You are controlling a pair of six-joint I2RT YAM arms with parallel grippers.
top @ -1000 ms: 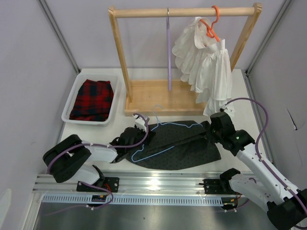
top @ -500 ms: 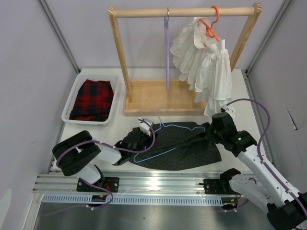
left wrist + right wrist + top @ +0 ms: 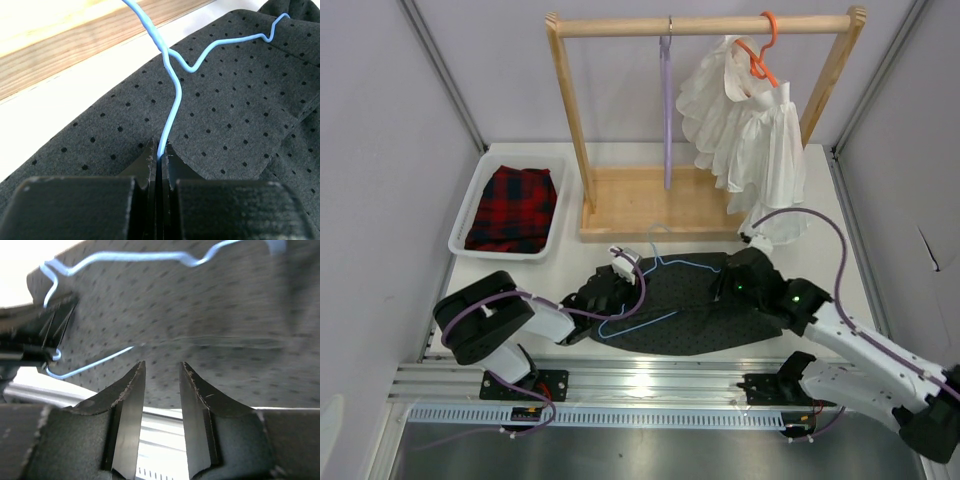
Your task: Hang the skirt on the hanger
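Observation:
The dark dotted skirt lies flat on the table in front of the rack. The pale blue wire hanger lies partly on top of it, hook toward the rack. My left gripper is shut on the hanger's wire at the skirt's left edge; the left wrist view shows the hanger pinched between the jaws over the skirt. My right gripper is open and empty, low over the skirt's middle; its view shows the skirt and the hanger past its jaws.
A wooden rack stands behind with a lilac hanger and a white ruffled garment on an orange hanger. A white bin at the left holds a red-black plaid garment.
My right gripper has moved left from the skirt's right end to over its middle. The left gripper shifted right earlier and now holds still on the hanger.

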